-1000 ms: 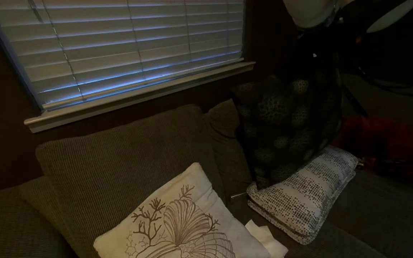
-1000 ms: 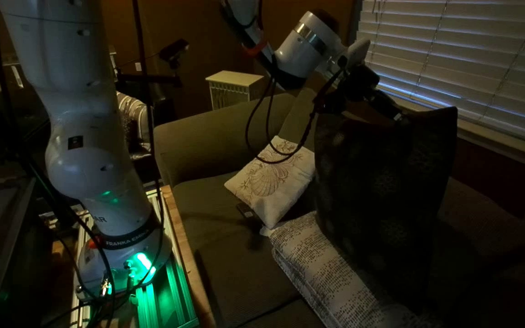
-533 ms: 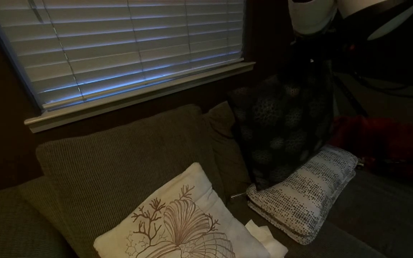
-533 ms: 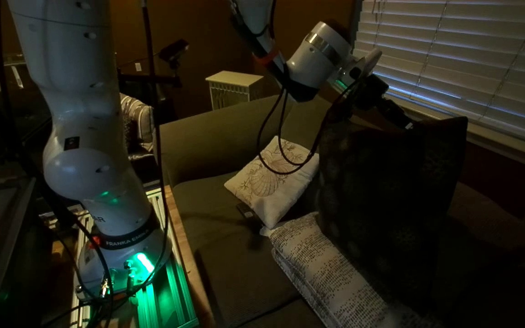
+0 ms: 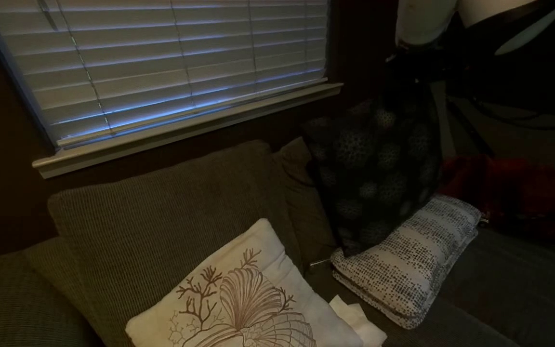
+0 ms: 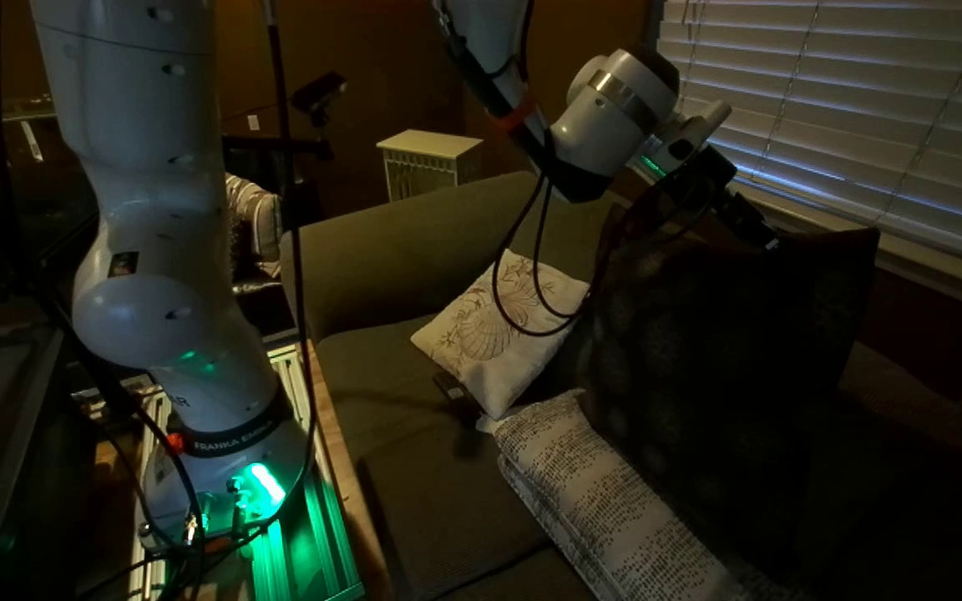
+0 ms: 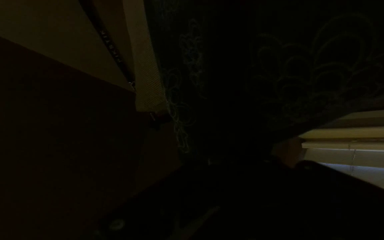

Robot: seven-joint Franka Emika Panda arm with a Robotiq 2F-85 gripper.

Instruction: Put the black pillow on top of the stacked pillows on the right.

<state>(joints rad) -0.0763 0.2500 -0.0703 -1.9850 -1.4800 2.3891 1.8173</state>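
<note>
The black pillow (image 5: 378, 168) hangs nearly upright, slightly tilted, in both exterior views (image 6: 723, 376). Its lower corner meets the far end of the stacked pillows (image 5: 412, 265), which lie flat on the sofa seat and also show in an exterior view (image 6: 606, 501). My gripper (image 6: 769, 242) is shut on the pillow's upper edge, near the window. In the wrist view the pillow (image 7: 278, 66) fills the upper middle and runs down into the jaws; the fingertips are too dark to make out clearly. The pillow hides the rear part of the stack in an exterior view.
A white pillow with branch and shell embroidery (image 5: 244, 299) lies beside the stack. The olive back cushion (image 5: 171, 212) and the window sill (image 5: 186, 127) stand behind. A dark remote (image 6: 452, 388) lies on the seat. Cables (image 6: 502, 309) loop below the arm.
The arm and the black pillow have moved down and toward the window and sofa back, rightward in one view and leftward in another. The pillow stays gripped. The stacked pillows have not moved.
</note>
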